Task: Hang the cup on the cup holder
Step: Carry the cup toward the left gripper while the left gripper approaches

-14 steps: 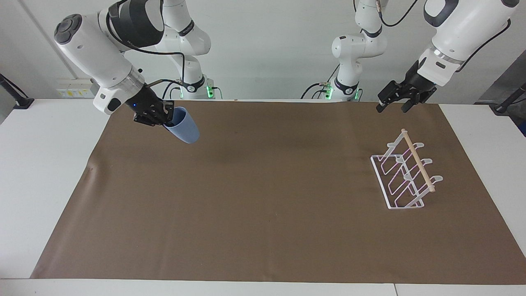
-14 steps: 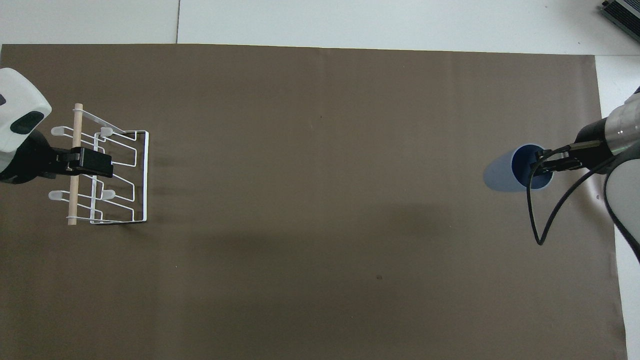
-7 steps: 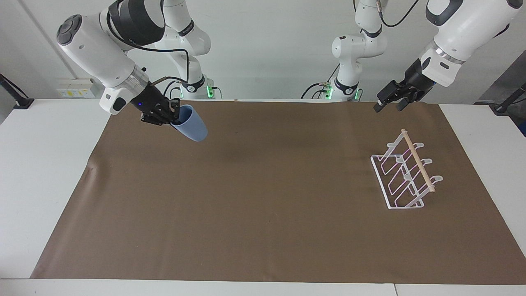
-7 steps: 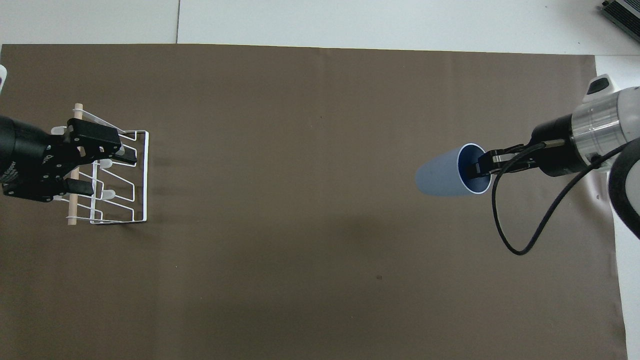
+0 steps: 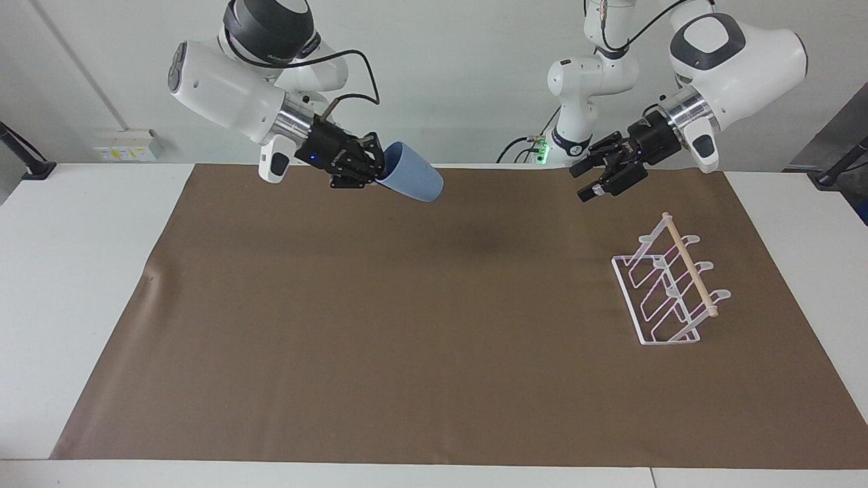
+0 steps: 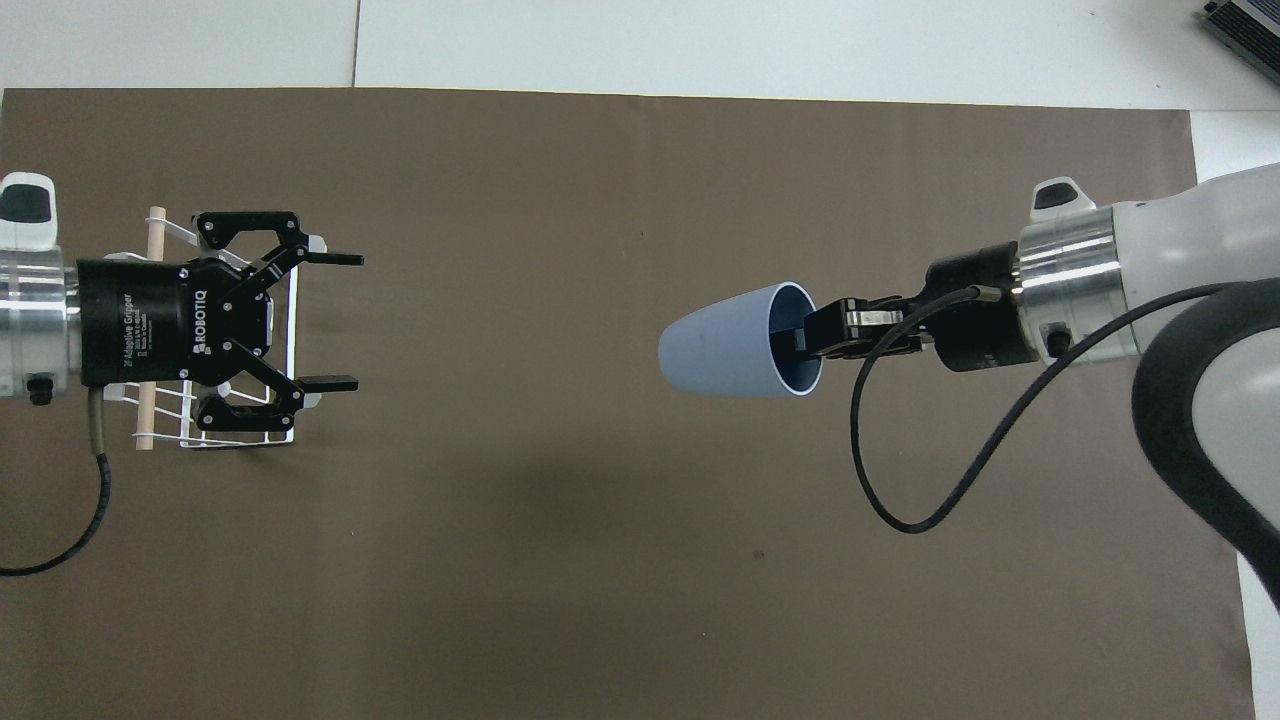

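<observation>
Cup hangs in the air on its side, over the middle of the mat from front to back, about midway along the table, base pointing toward the left arm's end. The right gripper has it by the rim, one finger inside the mouth and one outside, pinched tight on the wall. That grip leaves the whole tapered body and base free, which looks meant for a handover: the other hand can take the outside without the fingers clashing.

The left gripper is turned at a downward slant to face the cup's base, jaws spread wide and holding nothing. It is raised over the mat beside the rack, well apart from the cup.

The rack stands on the mat at the left arm's end, prongs slanting up toward the wooden dowel, all of them bare. Since it sits well away from the right arm's base, passing the cup across seems the likely plan, and hanging is not yet begun.
</observation>
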